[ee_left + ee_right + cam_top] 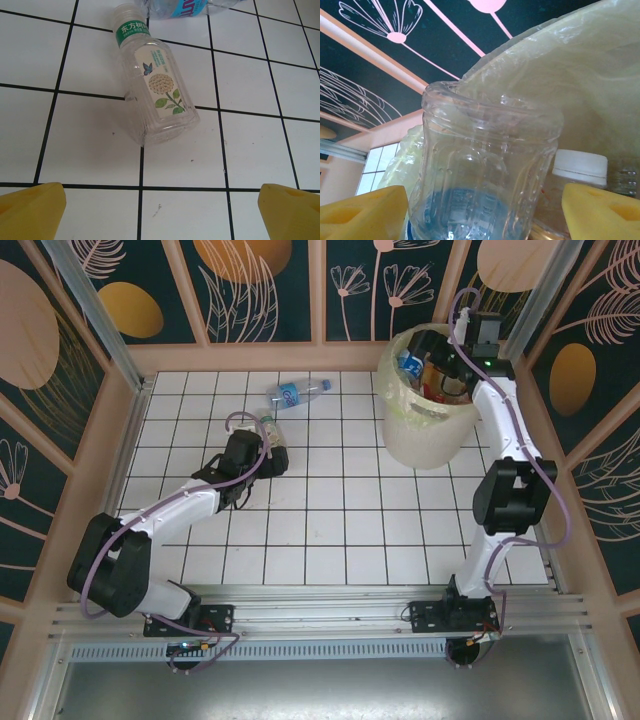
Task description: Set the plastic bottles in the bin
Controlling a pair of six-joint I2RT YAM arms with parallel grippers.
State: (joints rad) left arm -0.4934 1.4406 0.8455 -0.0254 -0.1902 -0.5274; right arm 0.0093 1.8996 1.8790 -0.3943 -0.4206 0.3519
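Observation:
A clear plastic bottle point(155, 95) with a green neck band and a flower label lies on the white tiles, just ahead of my left gripper point(162, 212). That gripper is open, with nothing between its yellow fingertips point(30, 210). In the top view it point(262, 448) sits beside this bottle point(273, 430). A second bottle with a blue label point(296, 392) lies farther back. My right gripper point(485, 210) hangs inside the cream bin point(428, 435). Its jaws are apart around a clear blue-labelled bottle point(485, 170) standing base up, with a gap at the right finger point(600, 210).
Other bottles fill the bin, among them a white-capped one point(580, 167) against the clear bag liner point(560, 75). Wooden walls point(250, 358) close off the tiled table at the back and sides. Open tiles point(340, 530) stretch between the two arms.

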